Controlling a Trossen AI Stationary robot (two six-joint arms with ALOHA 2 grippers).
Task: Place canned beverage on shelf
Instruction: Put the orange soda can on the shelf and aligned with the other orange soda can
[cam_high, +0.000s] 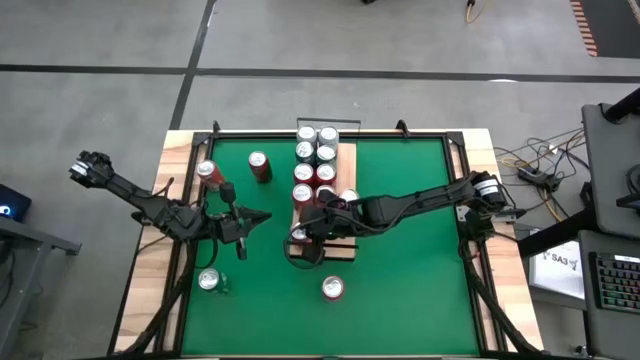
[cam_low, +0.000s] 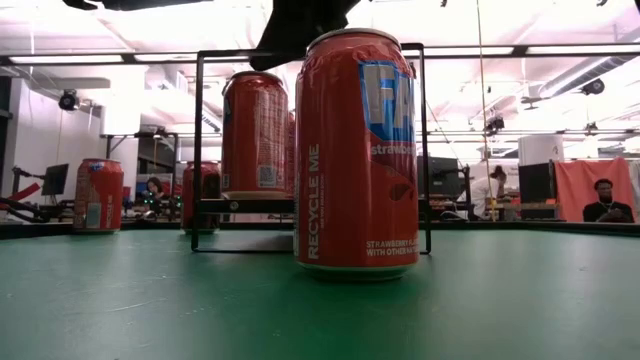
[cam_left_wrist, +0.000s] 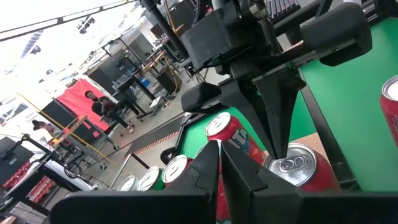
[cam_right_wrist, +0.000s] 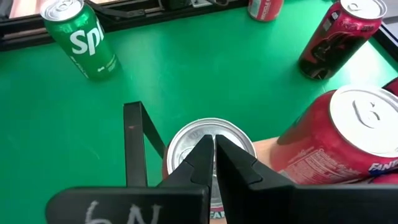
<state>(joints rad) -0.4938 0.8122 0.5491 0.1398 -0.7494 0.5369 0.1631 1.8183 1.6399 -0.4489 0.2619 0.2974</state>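
High view: the shelf (cam_high: 344, 160) is seen lying lengthwise on the green mat (cam_high: 400, 280), with cans standing in rows along it. The right gripper (cam_high: 305, 230) is reached over the shelf's near end, above a can (cam_high: 298, 234) at the corner. The left gripper (cam_high: 262, 217) is held beside the shelf over bare mat. Loose cans are noted apart on the mat, among them a red can (cam_high: 332, 288) and a green can (cam_high: 209, 281).

Low view: the red can (cam_low: 358, 150) is seen upright on the mat before the shelf's black rail (cam_low: 198, 150); neither gripper can be told here.

Left wrist view: the left gripper (cam_left_wrist: 221, 152) is closed, fingers together, nothing held. The right arm is seen ahead, over shelved cans.

Right wrist view: the right gripper (cam_right_wrist: 213, 149) is pinched shut, empty, directly over the silver top of the can (cam_right_wrist: 208, 140) at the shelf's corner.

Judgement: one placement appears complete. The next move would call for a lift clear and an opening of the fingers before a loose can is approached.
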